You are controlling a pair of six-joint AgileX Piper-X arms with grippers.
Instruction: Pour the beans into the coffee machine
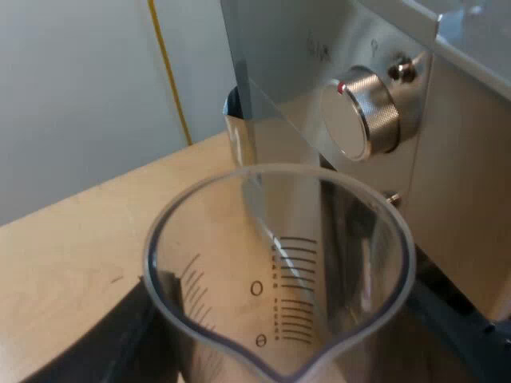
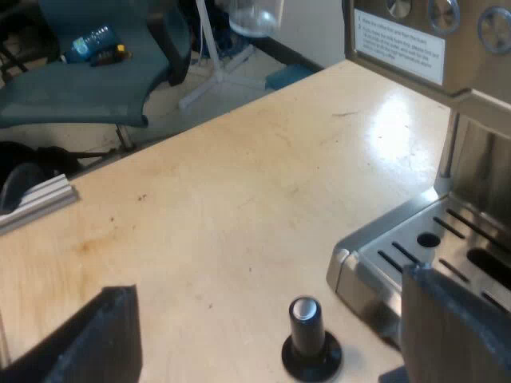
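Left gripper (image 1: 279,355) clamps glass (image 1: 279,263), close by machine (image 1: 455,207) knob (image 1: 359,112). Right gripper (image 2: 271,339) fingers spread wide above table (image 2: 239,175); tamper (image 2: 310,335) stands beside drip tray (image 2: 399,247).

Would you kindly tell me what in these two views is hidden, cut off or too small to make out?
- Left wrist view: the measuring glass runs off the picture's edge at its bottom, so whether it holds anything cannot be told.
- Left wrist view: the espresso machine is cut off by the edge just above its knob.
- Right wrist view: the print on the machine's label is too small to read.
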